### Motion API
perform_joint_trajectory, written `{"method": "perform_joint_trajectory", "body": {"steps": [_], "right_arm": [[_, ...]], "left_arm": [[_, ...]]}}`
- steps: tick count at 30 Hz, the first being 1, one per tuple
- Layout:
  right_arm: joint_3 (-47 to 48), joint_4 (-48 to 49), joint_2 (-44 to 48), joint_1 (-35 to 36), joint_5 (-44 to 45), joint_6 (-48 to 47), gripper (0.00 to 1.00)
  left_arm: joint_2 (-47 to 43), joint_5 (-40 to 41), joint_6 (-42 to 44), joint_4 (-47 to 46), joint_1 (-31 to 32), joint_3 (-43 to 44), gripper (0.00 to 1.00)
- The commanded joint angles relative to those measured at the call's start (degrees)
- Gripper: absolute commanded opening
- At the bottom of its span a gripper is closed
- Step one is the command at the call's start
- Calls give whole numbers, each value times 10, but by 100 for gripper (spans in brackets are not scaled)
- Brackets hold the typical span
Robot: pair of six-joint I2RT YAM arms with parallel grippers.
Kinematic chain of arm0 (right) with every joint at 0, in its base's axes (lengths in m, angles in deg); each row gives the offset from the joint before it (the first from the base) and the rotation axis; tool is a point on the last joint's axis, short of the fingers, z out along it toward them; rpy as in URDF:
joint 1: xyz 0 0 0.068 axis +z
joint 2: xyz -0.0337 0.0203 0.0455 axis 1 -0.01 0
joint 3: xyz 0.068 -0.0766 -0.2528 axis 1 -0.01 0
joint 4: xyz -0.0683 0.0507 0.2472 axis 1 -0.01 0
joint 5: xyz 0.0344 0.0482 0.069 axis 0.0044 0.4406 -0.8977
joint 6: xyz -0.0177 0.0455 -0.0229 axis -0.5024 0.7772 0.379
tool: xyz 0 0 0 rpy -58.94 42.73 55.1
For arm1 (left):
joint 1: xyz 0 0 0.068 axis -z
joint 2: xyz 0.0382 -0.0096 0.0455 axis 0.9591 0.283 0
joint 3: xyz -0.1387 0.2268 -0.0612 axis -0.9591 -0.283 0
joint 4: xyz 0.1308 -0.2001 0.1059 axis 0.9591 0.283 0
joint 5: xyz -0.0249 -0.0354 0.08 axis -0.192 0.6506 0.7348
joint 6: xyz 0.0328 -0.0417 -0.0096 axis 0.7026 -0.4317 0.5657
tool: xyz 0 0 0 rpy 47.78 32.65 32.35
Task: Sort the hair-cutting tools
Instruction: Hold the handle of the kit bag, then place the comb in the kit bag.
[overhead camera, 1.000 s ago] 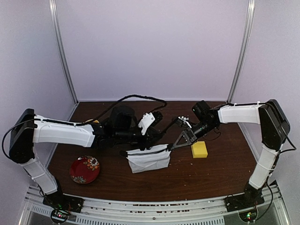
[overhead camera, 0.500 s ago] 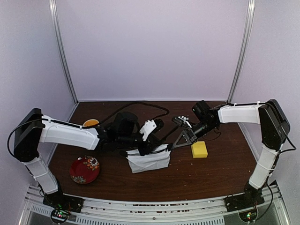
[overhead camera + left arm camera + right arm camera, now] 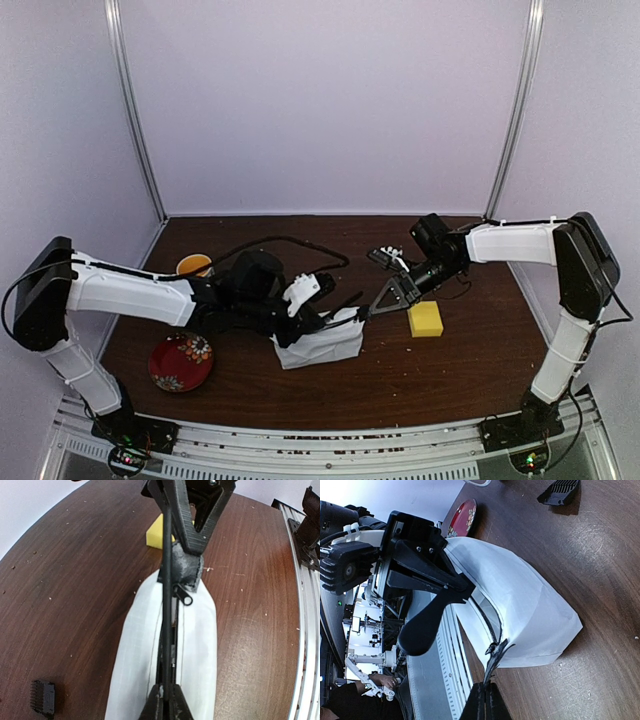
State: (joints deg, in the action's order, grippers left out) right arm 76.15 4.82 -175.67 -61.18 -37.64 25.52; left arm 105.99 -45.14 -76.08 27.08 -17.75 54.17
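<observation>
**Top view.** At the middle of the frame both arms meet over the white pouch (image 3: pixel 322 345), which lies on the worktop (image 3: pixel 460 375). The left fingers (image 3: pixel 318 316) come in at its upper edge. The right fingers (image 3: pixel 380 305) reach its right end, with the yellow sponge (image 3: pixel 425 319) just beside them. What either pair holds is too small to tell here.

**Left wrist view.** At bottom centre the left fingers are pressed together on a slim black comb (image 3: pixel 166 605). It shows edge-on as a thin straight bar running up the frame, above the pouch's open zipper slot. At the top, the right fingers pinch the pouch's far end. A small black square piece (image 3: pixel 42 698) lies at lower left, apart from the pouch.

The step in hand looks like loading the comb into the pouch. The next move probably calls for tipping its far end down in line with the slot, then letting go.

**Right wrist view.** At bottom centre the right fingers are clamped on the pouch's corner by the zipper end, and the mouth gapes a little. The square piece sits at upper right and a red plate (image 3: pixel 465 517) at the top.
</observation>
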Motion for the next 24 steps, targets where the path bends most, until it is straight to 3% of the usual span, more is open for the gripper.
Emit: {"method": "perform_joint_trajectory", "body": {"steps": [1, 18, 24], "right_arm": [[0, 4, 21, -2, -9, -9, 0], [3, -10, 38, -3, -5, -19, 0], [-5, -14, 55, -1, 4, -15, 0]], "left_arm": [[-26, 10, 16, 46, -3, -8, 0], [-37, 46, 35, 228, 4, 54, 0], [-35, 47, 28, 295, 33, 82, 0]]}}
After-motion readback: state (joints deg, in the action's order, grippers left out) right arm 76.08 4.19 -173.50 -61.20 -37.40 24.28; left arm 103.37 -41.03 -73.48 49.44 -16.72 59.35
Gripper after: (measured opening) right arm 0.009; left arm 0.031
